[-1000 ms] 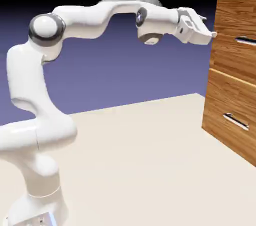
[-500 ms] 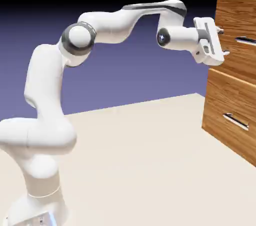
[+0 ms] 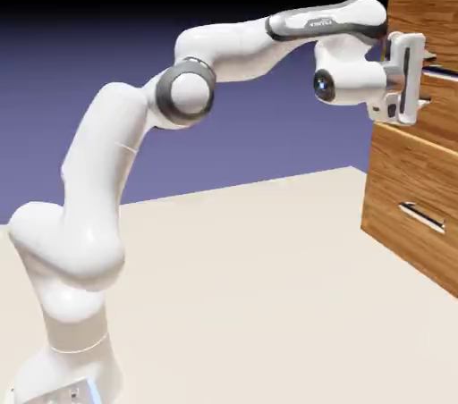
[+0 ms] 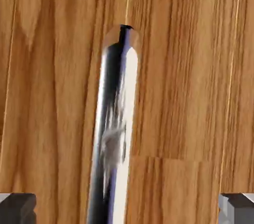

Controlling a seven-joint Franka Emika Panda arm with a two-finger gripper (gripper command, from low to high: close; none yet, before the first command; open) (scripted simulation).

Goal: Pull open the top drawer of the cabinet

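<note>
compared with the earlier exterior views, the white arm [image 3: 107,143] now reaches further toward the exterior view's right, its elbow carried over and lower, and the gripper [image 3: 428,80] has gone from a slant out in front of the cabinet [image 3: 429,22] to a nearly upright stance close before the upper front. the cabinet itself looks just as it did, with neither drawer pulled out. the pincer is spread wide, its two finger tips far apart at the bottom corners of the hand view, and it has hold of nothing. between those tips, seen in the hand view, the silver bar handle [image 4: 116,119] of the top drawer [image 3: 443,116] runs up from the bottom edge, a little left of the middle and leaning slightly, its rounded end showing against the brown wood grain. whether either finger touches the bar, i cannot tell. the top drawer is at the exterior view's upper right, closed in the cabinet, directly above the lower drawer [image 3: 402,170]. that one is shut as well, its own silver handle [image 3: 422,217] bare, well below the gripper. what either drawer contains is hidden behind its front. the pale surface [image 3: 250,286] spreads between the arm's base and the cabinet.
</note>
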